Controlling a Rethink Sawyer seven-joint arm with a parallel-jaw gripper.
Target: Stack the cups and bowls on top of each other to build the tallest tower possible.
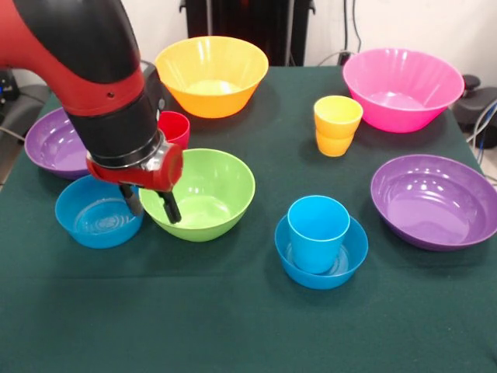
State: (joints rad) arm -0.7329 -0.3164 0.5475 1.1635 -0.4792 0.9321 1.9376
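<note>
Blue cup inside blue bowl

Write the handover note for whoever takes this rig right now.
Gripper: open, empty, fingers hanging at the near rim of the green bowl, beside the left blue bowl.
Done: only the blue cup stands in the other blue bowl.
Loose on the table: orange bowl, pink bowl, two purple bowls, yellow cup, red cup half hidden behind the arm.
Left: stack all of it onto the tower; nearly everything remains.
</note>
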